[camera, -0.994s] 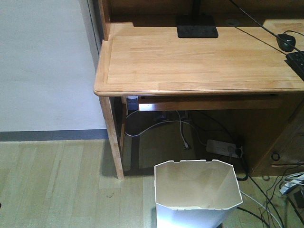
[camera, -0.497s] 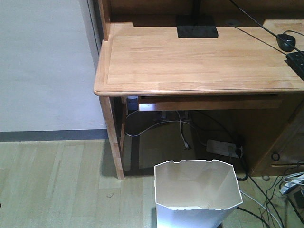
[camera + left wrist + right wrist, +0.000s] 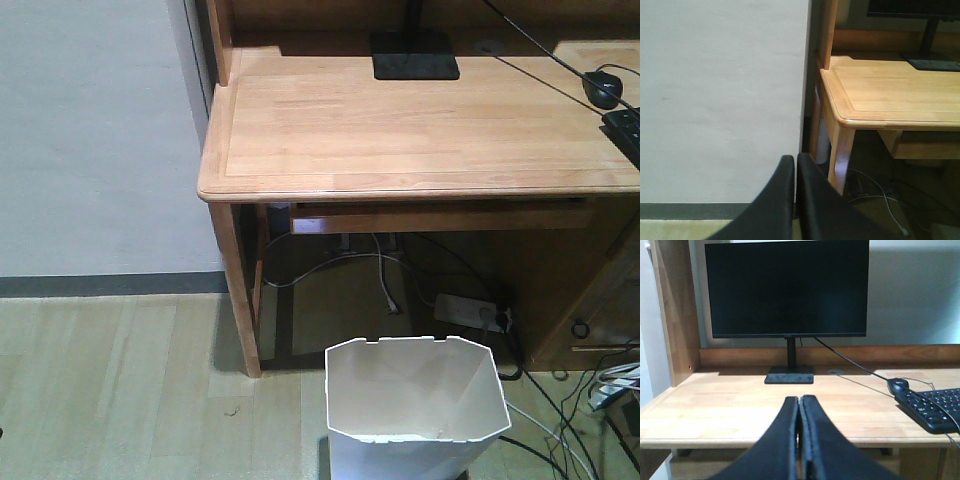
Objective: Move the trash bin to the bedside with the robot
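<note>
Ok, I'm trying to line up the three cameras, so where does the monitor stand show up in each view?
Front view: the monitor stand is at the top, right of centre, at the back of the desk.
Left wrist view: upper right corner, cut off by the edge.
Right wrist view: centre, just above the shut fingertips.
Shared landmark: the wooden desk top, seen in all three.

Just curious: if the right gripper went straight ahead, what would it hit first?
Likely the monitor stand on the desk; the right gripper points at it, though depth is unclear.
</note>
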Controlling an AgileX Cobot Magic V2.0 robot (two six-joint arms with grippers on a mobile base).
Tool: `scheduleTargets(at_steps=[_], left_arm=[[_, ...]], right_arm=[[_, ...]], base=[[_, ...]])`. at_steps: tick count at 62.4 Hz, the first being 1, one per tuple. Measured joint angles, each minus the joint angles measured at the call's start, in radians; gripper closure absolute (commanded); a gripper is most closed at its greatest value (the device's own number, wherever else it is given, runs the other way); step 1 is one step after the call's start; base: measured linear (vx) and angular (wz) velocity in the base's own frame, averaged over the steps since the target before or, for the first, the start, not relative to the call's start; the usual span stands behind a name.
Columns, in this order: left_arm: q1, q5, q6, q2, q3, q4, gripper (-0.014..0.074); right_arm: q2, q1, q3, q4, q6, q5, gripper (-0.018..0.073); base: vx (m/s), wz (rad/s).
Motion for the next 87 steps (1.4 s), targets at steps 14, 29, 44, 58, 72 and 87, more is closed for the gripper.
scheduleTargets(at_steps=[14,29,44,58,72,87], left_arm=[[0.000,0.000,0.000,0.000,0.000,0.000,0.0602],[0.000,0.000,0.000,0.000,0.000,0.000,0.0602],[0.000,0.000,0.000,0.000,0.000,0.000,0.0602],[0.000,0.000,0.000,0.000,0.000,0.000,0.0602],[0.000,0.000,0.000,0.000,0.000,0.000,0.0602],[0.000,0.000,0.000,0.000,0.000,0.000,0.0602]], right_arm=[[0.027,0.000,-0.035,0.000,-0.014,0.042,0.0568],[0.226,0.000,-0.142,0.000,-0.015,0.055,0.0568],[0.445,0.000,-0.315,0.000,0.021,0.120,0.0568],[0.520,0.000,-0.349,0.000,0.052,0.137,0.0568],[0.521,0.000,-0.349,0.000,0.053,0.142,0.0558],[0.521,0.000,-0.350,0.000,0.037,0.151,0.0405]], base=[[0.00,0.00],[0.00,0.00],[0.00,0.00],[0.00,0.00],[0.00,0.00],[0.00,0.00]])
